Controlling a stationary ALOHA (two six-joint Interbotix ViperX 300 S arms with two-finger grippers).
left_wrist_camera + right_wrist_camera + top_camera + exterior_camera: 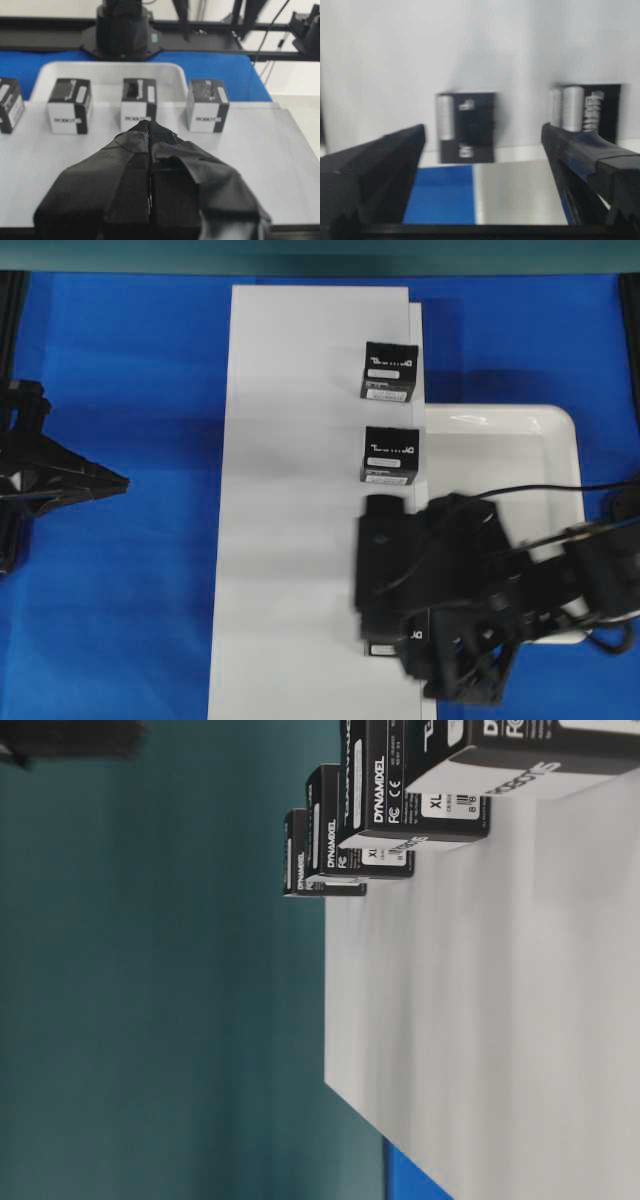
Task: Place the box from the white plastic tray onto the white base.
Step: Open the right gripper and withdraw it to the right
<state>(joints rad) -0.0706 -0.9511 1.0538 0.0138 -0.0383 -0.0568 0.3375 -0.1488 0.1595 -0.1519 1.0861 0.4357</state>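
Blue table, white base (290, 540) down its middle: my right gripper (482, 165) gapes empty above the base's tray-side edge, left gripper (150, 132) clenched. The box (383, 545), apparently light, stiff cardboard, I'd pinch across opposite flat sides.

Boxes (390, 371) line the white base's (290, 540) tray-side edge; its other half lies open

"DYNAMIXEL", "XL" on black boxes (375, 790)
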